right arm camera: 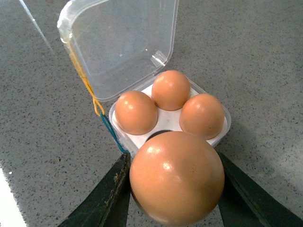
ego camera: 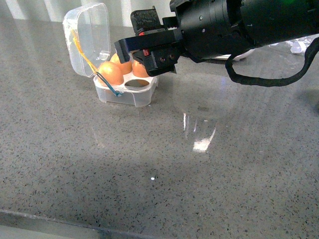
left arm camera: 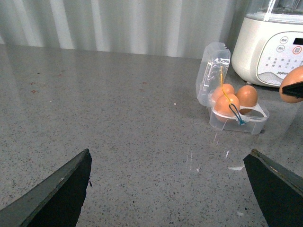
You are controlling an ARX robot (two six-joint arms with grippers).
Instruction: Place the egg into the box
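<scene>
The box (ego camera: pixel 142 97) is a small clear case on the grey counter, its lid (ego camera: pixel 89 37) standing open. Three orange-brown eggs (right arm camera: pixel 170 90) sit in its white tray (right arm camera: pixel 171 116). The fourth slot (right arm camera: pixel 155 136), nearest my right gripper, is empty. My right gripper (right arm camera: pixel 176 189) is shut on the egg (right arm camera: pixel 176 177) and holds it in the air just short of and above that slot. In the front view the right gripper (ego camera: pixel 137 42) hangs over the box. The left wrist view shows the held egg (left arm camera: pixel 291 85) to the side of the box (left arm camera: pixel 236 120). My left gripper (left arm camera: pixel 169 153) is open and empty over bare counter.
A big white appliance (left arm camera: pixel 274 47) with a button panel stands behind the box. Yellow and blue bands (ego camera: pixel 102 74) hang down the box's hinge side. White clutter (ego camera: pixel 299 45) lies at the far right of the counter. The counter's front edge (ego camera: pixel 75 224) runs along the bottom.
</scene>
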